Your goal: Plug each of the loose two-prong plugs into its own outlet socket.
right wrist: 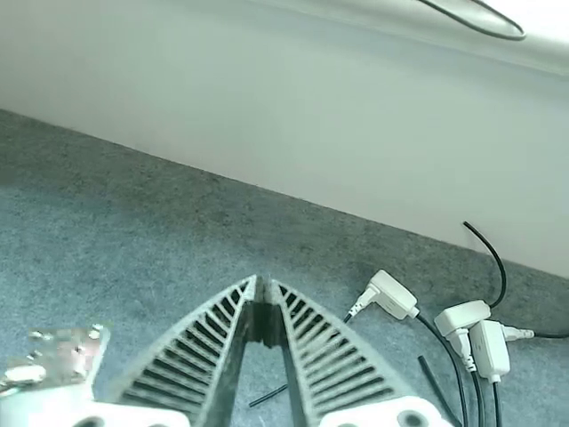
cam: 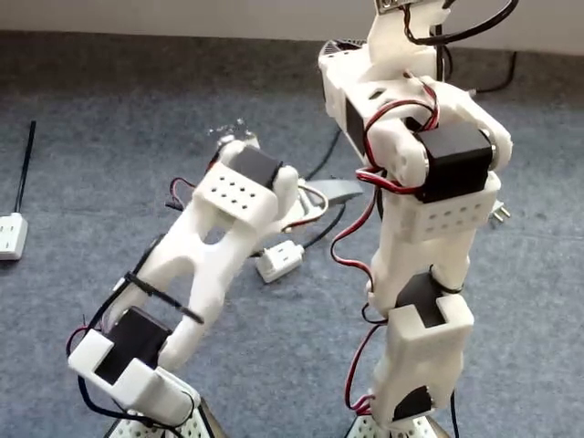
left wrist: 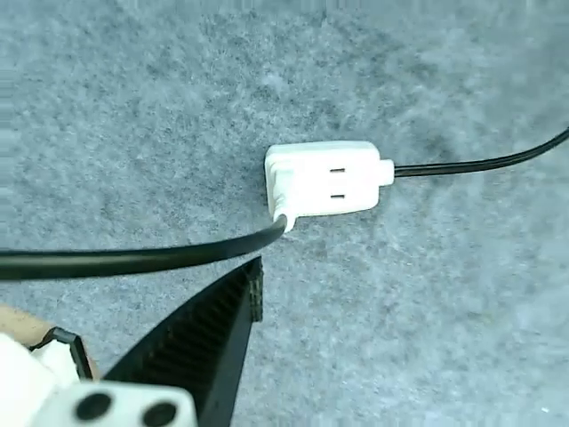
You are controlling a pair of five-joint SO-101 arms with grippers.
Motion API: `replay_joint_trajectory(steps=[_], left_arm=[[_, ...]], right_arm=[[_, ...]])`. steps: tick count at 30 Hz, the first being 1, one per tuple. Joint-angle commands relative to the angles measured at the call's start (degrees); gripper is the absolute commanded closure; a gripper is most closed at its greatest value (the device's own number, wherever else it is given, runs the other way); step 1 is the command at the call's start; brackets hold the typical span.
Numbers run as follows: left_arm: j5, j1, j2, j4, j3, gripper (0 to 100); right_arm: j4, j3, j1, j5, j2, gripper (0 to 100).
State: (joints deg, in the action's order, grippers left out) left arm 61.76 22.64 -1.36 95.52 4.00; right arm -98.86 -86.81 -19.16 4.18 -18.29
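A white outlet block (left wrist: 324, 178) lies on the grey carpet with one free slot pair on top. A white plug (left wrist: 280, 200) on a black cable sits in its end. In the high view the same block (cam: 281, 260) lies between the two arms. My left gripper (cam: 235, 135) hovers over it, open, with one black finger (left wrist: 213, 329) in view and nothing held. My right gripper (right wrist: 264, 307) is raised and faces the wall, shut on nothing. Three white outlet blocks with plugs (right wrist: 391, 296) (right wrist: 462, 316) (right wrist: 489, 347) in them lie by the wall. Another plug (cam: 500, 213) peeks out behind the right arm.
Another white outlet block (cam: 11, 234) lies at the far left of the carpet with a thin black cord. Black cables (cam: 328, 160) run across the carpet behind the arms. A pale wall (right wrist: 267, 107) bounds the far side.
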Motion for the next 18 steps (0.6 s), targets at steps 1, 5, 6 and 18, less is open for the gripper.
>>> replay_joint_trajectory(steps=[1, 5, 6, 18], left_arm=[[-0.35, -5.14, 0.92, 5.36, 15.08, 30], [-0.35, -13.58, 3.74, 5.36, 22.02, 30], [-0.35, -15.96, 4.88, 5.36, 22.73, 30], [-17.49, -40.84, 14.9, 5.27, 10.86, 30]], right_arm=[[-1.98, -1.27, 3.21, -2.37, 1.45, 98.9], [-2.33, 0.13, 8.13, -11.08, 1.19, 94.9], [-2.33, 2.68, 9.36, -12.48, 1.36, 92.1], [-2.24, 29.93, 7.34, 11.16, 1.63, 83.0]])
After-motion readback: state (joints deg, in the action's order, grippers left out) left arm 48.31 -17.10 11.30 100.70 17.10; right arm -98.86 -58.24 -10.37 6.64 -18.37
